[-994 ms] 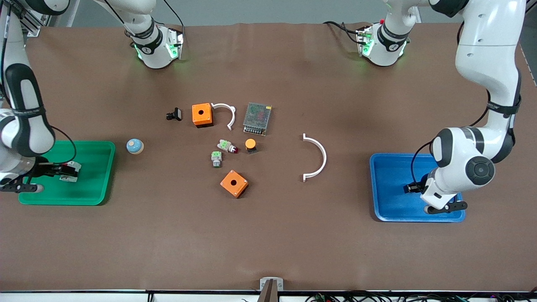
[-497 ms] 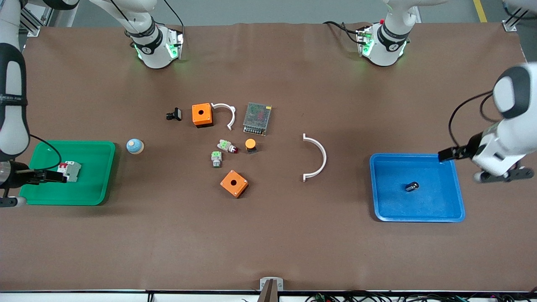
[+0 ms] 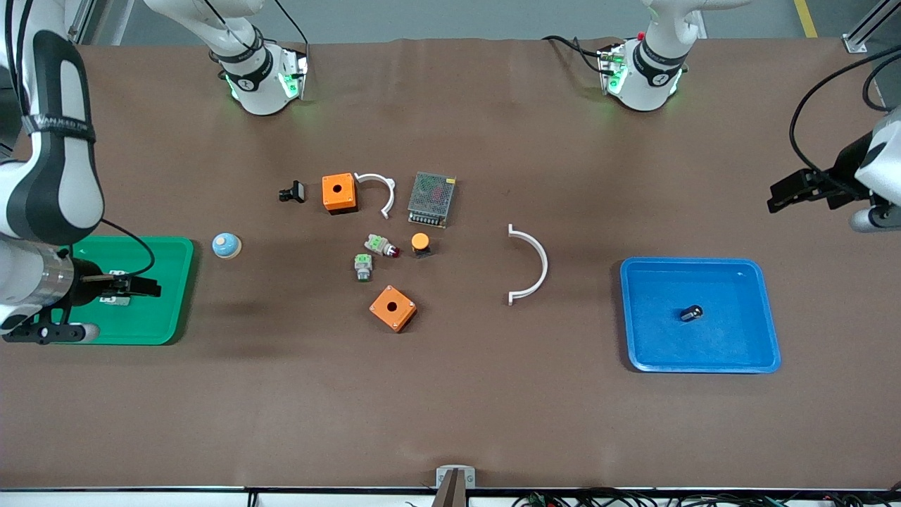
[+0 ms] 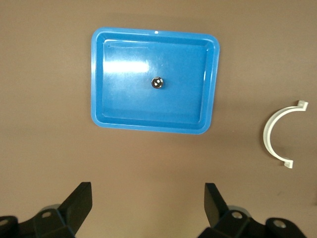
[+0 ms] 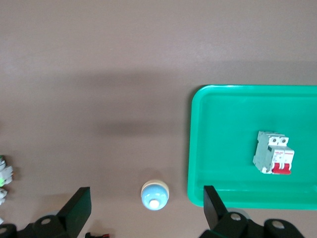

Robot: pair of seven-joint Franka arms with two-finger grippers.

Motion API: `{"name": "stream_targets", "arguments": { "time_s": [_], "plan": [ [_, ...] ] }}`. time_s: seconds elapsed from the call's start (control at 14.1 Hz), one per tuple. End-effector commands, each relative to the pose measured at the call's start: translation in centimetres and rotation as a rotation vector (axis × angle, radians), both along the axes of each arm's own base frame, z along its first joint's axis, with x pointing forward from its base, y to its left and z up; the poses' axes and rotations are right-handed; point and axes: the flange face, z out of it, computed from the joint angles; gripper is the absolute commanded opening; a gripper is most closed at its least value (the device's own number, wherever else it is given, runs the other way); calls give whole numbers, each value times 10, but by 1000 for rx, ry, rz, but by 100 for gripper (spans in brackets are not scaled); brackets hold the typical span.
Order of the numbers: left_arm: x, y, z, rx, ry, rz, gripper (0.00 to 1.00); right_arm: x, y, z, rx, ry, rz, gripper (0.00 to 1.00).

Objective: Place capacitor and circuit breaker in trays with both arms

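Note:
The capacitor point(image 3: 692, 313), a tiny black cylinder with a silvery end, lies loose in the blue tray point(image 3: 732, 341); it also shows in the left wrist view point(image 4: 157, 83) in that tray point(image 4: 124, 101). My left gripper point(image 3: 783, 194) is open and empty, up in the air over bare table beside the tray. The circuit breaker point(image 5: 274, 152), light grey with red levers, lies in the green tray point(image 5: 223, 148). In the front view it point(image 3: 112, 298) is mostly hidden under my right gripper point(image 3: 144, 287), which is open and empty above the green tray point(image 3: 162, 320).
Mid-table lie two orange boxes point(image 3: 338, 192) point(image 3: 393, 308), a small white arc point(image 3: 380, 190), a large white arc point(image 3: 533, 264), a mesh power supply point(image 3: 431, 198), two green-topped modules point(image 3: 363, 267), an orange button point(image 3: 420, 243), a black bracket point(image 3: 292, 191) and a blue-white dome point(image 3: 227, 245).
Both grippers let go of their parts in the trays and lifted away. The left gripper has moved off the blue tray toward the robots' bases. The right gripper has shifted over the green tray.

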Motion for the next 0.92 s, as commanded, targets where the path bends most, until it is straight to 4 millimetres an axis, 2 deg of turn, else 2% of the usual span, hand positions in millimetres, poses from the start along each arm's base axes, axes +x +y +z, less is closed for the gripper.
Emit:
{"name": "stream_targets", "arguments": {
  "time_s": [0.0, 0.28, 0.43, 0.64, 0.85],
  "plan": [
    [4, -1, 18, -20, -11, -11, 100, -31, 5, 26, -33, -12, 5, 100],
    [7, -2, 30, -20, -37, -2, 100, -48, 13, 57, -73, -7, -30, 100],
    [7, -2, 38, -22, -55, -1, 100, -53, 11, 69, -69, -3, -33, 100],
    [6, -1, 38, -23, -47, 1, 100, -53, -1, 93, -61, -6, -49, 100],
    [6, -1, 38, -23, -43, 1, 100, -53, -7, 96, -59, -10, -51, 100]
  ]
}}
